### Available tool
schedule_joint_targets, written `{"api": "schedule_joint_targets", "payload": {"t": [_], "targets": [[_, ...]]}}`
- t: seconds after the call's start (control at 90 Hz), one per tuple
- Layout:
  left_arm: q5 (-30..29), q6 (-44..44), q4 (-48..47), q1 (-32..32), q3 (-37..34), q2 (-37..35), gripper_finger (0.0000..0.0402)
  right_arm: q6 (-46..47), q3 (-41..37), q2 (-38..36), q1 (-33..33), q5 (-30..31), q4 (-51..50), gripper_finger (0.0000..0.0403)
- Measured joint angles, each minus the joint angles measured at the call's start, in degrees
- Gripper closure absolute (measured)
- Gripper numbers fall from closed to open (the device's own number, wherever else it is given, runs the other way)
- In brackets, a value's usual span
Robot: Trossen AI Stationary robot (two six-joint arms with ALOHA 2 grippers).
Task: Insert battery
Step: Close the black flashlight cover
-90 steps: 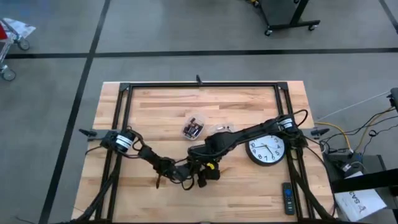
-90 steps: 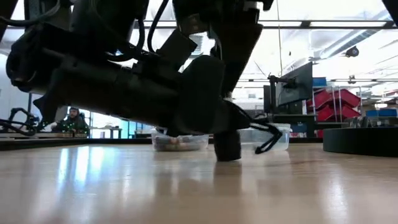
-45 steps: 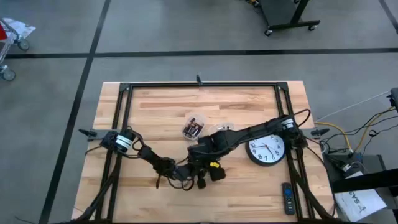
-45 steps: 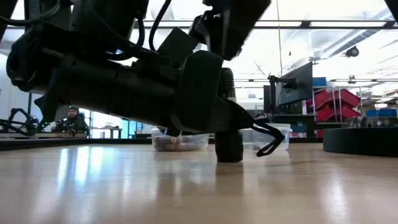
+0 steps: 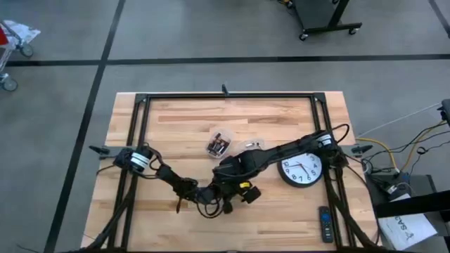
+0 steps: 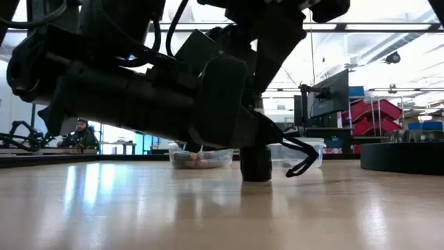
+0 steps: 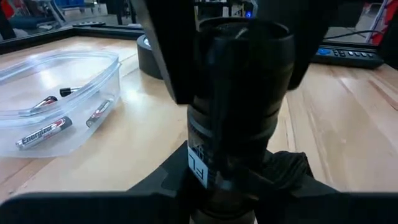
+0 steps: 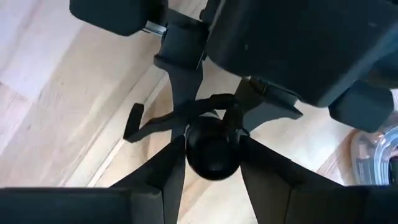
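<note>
A black flashlight stands upright near the table's front middle, its lower end on the wood, with a black wrist strap hanging at its side. My left gripper is shut on its lower body. My right gripper comes down from above and is shut on its round upper end. In the high view the two grippers meet at the flashlight. Batteries lie in a clear tub farther back. My left gripper pinches the flashlight's lower body between its two fingers, coming in level from the table's left. The flashlight stands upright with its bottom on the table. My right gripper pinches the flashlight's upper end between its two fingers, pointing down from above.
A wall clock lies face up to the right, and a remote lies at the front right. The tub of batteries and a second clear tub sit behind the arms. Bare wood lies to the far left.
My right gripper's wrist has turned about the flashlight's upright axis while staying over its upper end. The flashlight and my left gripper have stayed in place.
</note>
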Motion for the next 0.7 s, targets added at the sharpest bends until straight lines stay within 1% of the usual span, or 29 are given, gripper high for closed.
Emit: {"api": "schedule_joint_targets", "payload": {"t": [0.189,0.344,0.478,0.589,0.633,0.7], "targets": [[0.0,0.0,0.0,0.0,0.0,0.0,0.0309,1.2,-0.7,-0.1,0.0,0.0,1.0,0.0293],[0.0,0.0,0.0,0.0,0.0,0.0,0.0309,8.3,-2.2,-0.4,0.0,0.0,2.7,0.0303],[0.0,0.0,0.0,0.0,0.0,0.0,0.0309,15.3,-2.5,-0.4,0.0,0.0,2.8,0.0304],[0.0,-0.1,0.0,0.0,0.0,0.0,0.0309,26.1,-2.6,-0.4,0.0,0.4,2.9,0.0306],[0.0,-0.2,0.0,0.0,0.0,0.0,0.0309,32.5,-2.6,-0.4,0.0,1.0,3.0,0.0307],[0.0,-0.5,0.0,0.0,0.0,0.0,0.0309,44.8,-2.6,-0.4,0.0,1.6,2.9,0.0308]]}}
